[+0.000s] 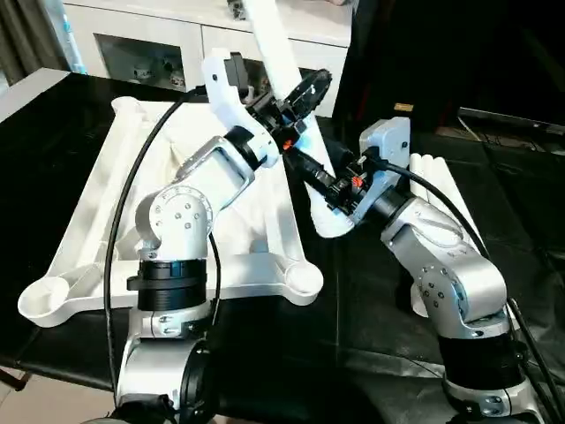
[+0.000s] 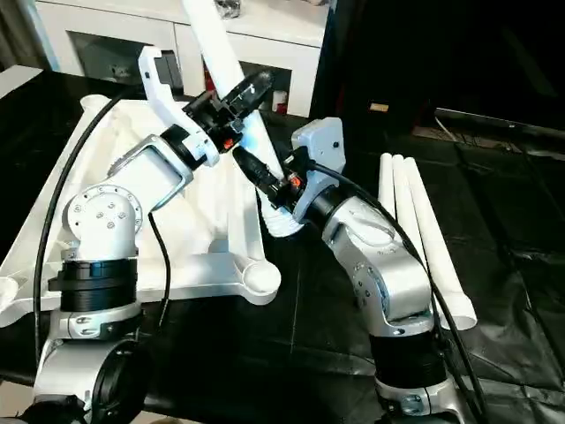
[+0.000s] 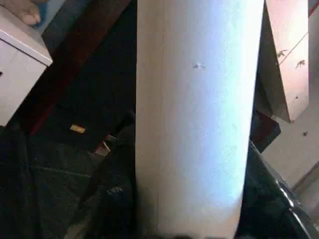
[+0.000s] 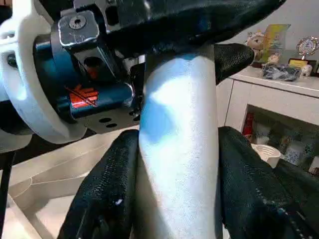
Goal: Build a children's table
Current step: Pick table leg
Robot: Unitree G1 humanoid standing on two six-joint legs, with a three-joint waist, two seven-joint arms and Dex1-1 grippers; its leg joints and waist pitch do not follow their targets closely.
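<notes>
We are holding one white leg [image 1: 281, 79] up in the air with both grippers. Our right gripper [image 4: 177, 164] is squeezing the leg, with one black finger [image 4: 107, 194] on each side of it. Our left gripper [image 1: 296, 99] is higher up the same leg. The leg sits between its fingers, but we cannot tell if they are squeezing tight or only sitting around it.

The fat end of the leg hangs just below our right gripper's fingers, over the black table [image 1: 371, 300]. It is not in a hole yet.

The table top [image 1: 106, 221] lies upside down beside our left arm. Its round corner holes [image 1: 302, 281] look empty. Three more legs [image 2: 415, 230] lie side by side next to our right arm.

So we think the job has only just begun. No leg is in place that we can see. All four legs are left to put in.
</notes>
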